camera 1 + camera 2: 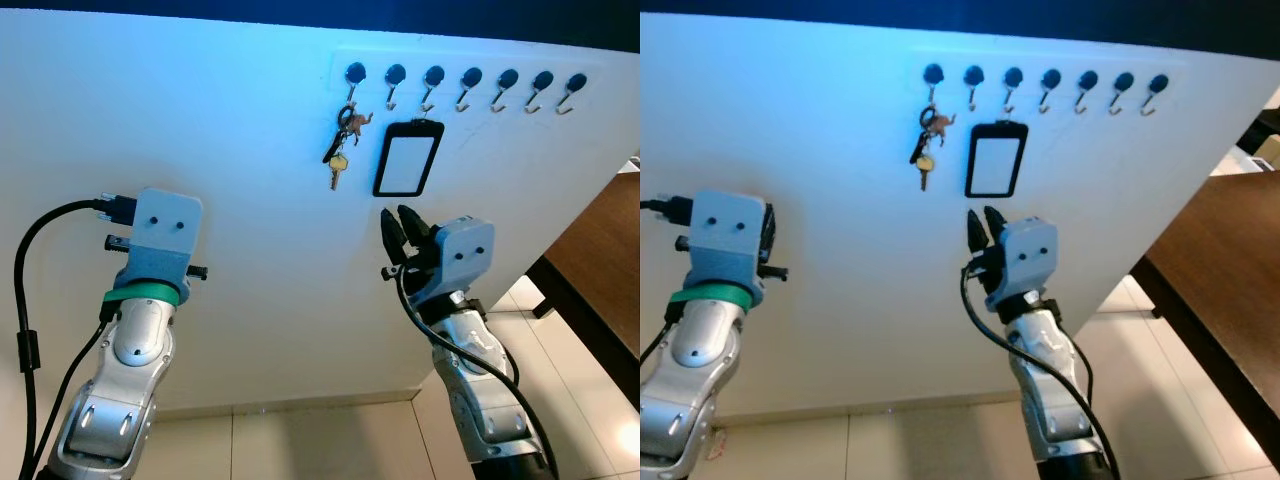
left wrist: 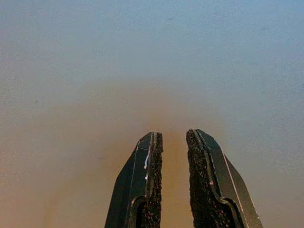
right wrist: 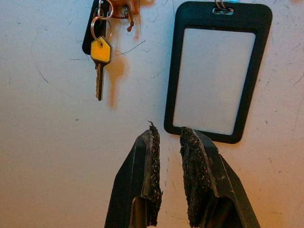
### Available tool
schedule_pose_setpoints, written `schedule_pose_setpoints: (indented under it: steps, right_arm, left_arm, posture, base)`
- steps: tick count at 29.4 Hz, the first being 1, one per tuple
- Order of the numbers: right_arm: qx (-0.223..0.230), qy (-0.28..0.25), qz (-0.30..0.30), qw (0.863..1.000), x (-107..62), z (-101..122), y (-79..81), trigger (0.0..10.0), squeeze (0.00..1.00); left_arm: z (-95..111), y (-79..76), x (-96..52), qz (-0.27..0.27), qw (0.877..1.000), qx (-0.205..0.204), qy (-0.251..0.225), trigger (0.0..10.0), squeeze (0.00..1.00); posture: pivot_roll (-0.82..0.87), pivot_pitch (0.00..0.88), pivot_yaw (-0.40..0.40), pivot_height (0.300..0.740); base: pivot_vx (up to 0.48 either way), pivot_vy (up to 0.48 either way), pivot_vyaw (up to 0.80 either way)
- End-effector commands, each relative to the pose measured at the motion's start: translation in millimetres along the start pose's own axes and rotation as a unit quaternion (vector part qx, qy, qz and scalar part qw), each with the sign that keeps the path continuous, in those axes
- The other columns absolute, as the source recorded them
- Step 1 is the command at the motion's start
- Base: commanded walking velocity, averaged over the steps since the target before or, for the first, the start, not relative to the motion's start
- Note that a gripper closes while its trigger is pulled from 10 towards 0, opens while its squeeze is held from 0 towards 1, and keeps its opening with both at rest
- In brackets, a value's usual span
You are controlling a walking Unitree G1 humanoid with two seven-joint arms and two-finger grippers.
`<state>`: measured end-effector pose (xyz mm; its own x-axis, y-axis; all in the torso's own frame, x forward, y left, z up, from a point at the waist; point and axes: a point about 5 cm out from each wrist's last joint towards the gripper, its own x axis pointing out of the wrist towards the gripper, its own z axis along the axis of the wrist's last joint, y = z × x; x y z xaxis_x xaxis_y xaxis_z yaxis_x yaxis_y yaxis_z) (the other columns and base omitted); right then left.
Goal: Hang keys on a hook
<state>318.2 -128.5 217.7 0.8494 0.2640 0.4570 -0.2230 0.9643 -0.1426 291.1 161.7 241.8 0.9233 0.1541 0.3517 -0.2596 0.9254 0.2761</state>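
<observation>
Both silver arms raised, forearms angled up and forward. Left gripper (image 2: 173, 156) held at chest-left, wrist with green band; jaws slightly parted, narrow gap, nothing between. Right gripper (image 1: 398, 222) about as high and further in, black fingers (image 3: 145, 180) pointing up; jaws slightly parted, nothing held. Black cables loop along both forearms.

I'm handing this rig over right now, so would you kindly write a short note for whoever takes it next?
Right gripper: raised just below the badge holder, fingers slightly apart, holding nothing.
Left gripper: raised before the bare white wall, fingers slightly apart, holding nothing.
Keys: hanging on the leftmost hook of the row, beside the badge holder, which hangs from the third hook.
Done: the keys appear hung, free of both grippers.
Left: likely only to draw the arms back; check the keys hang steady.
</observation>
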Motion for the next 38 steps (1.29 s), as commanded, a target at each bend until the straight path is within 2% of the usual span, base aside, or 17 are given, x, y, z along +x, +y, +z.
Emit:
schedule_pose_setpoints:
  steps: [1,4,10,32,38]
  right_arm:
    - [0.001,0.000,0.001,1.000,-0.3,-1.8,0.6,10.0,0.00]
    - [-0.001,-0.004,0.006,1.000,3.6,-1.1,1.7,10.0,0.00]
    - [-0.003,-0.009,0.007,1.000,6.9,-0.3,0.9,10.0,0.00]
    - [-0.003,-0.013,0.003,1.000,9.9,-1.3,0.4,10.0,0.00]
    - [0.002,-0.017,0.000,1.000,11.0,0.2,0.3,10.0,0.00]
  left_arm:
    - [-6.7,-6.7,-3.0,-0.014,1.000,0.007,0.006,10.0,0.00]
    - [-8.2,-15.8,-6.0,-0.029,1.000,0.001,0.006,10.0,0.00]
    - [-11.1,-20.2,-8.2,-0.035,0.999,0.003,0.009,10.0,0.00]
    - [-11.5,-24.8,-7.3,-0.048,0.999,0.002,0.003,10.0,0.00]
    - [-11.2,-25.0,-5.5,-0.049,0.999,0.001,0.003,10.0,0.00]
  posture:
    - [0.07,0.069,0.025,0.740]
    - [0.07,0.067,0.021,0.740]
    - [0.07,0.069,0.021,0.740]
    - [0.08,0.081,0.031,0.740]
    - [0.08,0.080,0.032,0.740]
  base:
    - [-0.356,0.000,0.00]
    - [-0.381,0.000,0.00]
    - [-0.408,0.000,0.00]
    - [-0.427,0.000,0.00]
    - [-0.407,0.000,-0.56]
